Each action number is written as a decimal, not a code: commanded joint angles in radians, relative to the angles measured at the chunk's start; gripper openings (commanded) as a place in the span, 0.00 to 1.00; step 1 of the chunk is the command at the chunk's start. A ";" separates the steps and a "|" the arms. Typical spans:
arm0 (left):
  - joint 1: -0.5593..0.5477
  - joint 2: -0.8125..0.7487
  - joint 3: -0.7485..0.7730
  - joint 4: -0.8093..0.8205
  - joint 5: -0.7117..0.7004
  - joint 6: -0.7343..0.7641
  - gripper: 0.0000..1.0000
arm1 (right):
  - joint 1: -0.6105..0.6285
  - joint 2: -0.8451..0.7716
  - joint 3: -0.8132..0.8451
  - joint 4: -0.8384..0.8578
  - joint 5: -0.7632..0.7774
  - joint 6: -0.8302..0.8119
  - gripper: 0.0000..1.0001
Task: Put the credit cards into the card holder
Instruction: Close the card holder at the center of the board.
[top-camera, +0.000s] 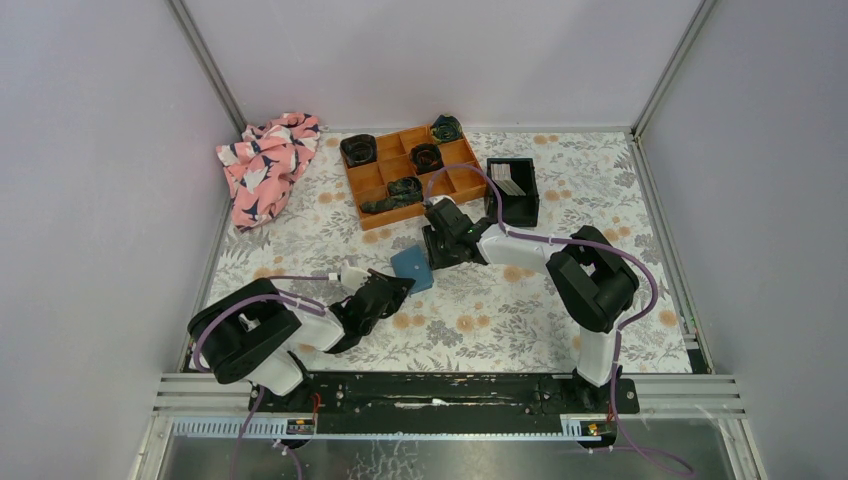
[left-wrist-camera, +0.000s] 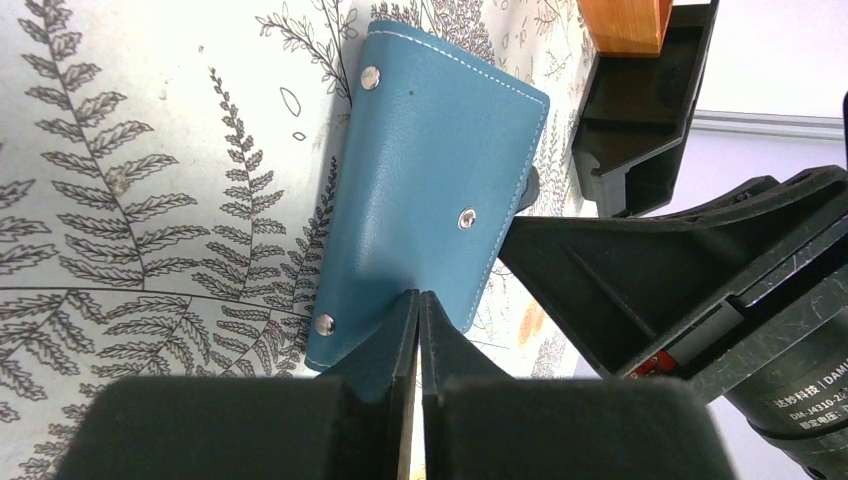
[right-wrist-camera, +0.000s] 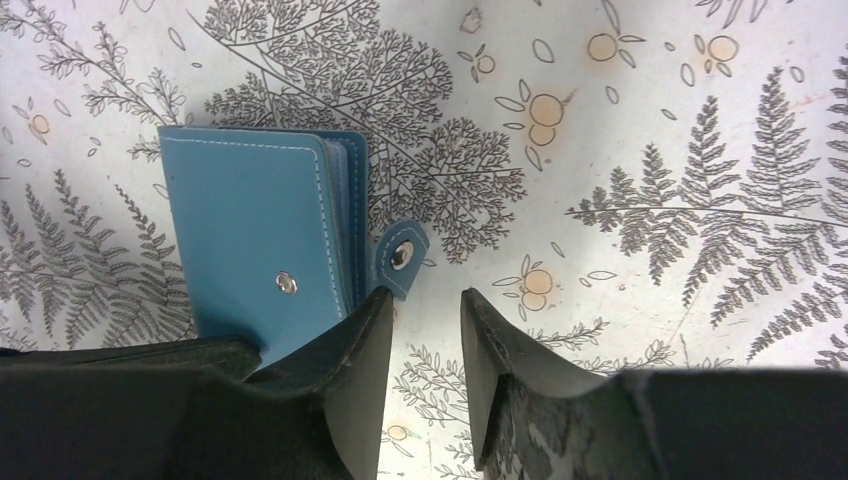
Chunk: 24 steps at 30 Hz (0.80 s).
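Note:
The teal-blue card holder (top-camera: 411, 267) lies closed on the floral cloth between my two grippers. In the left wrist view the holder (left-wrist-camera: 420, 180) shows several snaps. My left gripper (left-wrist-camera: 418, 296) is shut, its tips over the holder's near edge, with nothing seen between them. My right gripper (right-wrist-camera: 425, 295) is open; its left finger (right-wrist-camera: 350, 340) overlaps the holder's (right-wrist-camera: 250, 220) corner beside the strap tab (right-wrist-camera: 402, 256). The pale credit cards (top-camera: 508, 180) lie in the black bin, away from both grippers.
The black square bin (top-camera: 527, 205) stands behind the right gripper (top-camera: 437, 248). The orange compartment tray (top-camera: 372, 185) with dark rolled items is at the back centre. A pink patterned cloth (top-camera: 265, 165) lies back left. The left gripper (top-camera: 393, 290) sits near the holder.

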 joint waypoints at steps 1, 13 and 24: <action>-0.005 0.003 0.016 -0.028 -0.011 -0.001 0.06 | -0.006 -0.016 0.030 0.024 0.084 -0.010 0.39; -0.005 -0.014 0.077 -0.202 -0.017 0.013 0.06 | -0.006 -0.027 0.071 0.006 0.090 -0.023 0.39; -0.006 0.015 0.123 -0.274 -0.005 0.030 0.06 | -0.006 0.009 0.130 -0.033 0.079 -0.034 0.39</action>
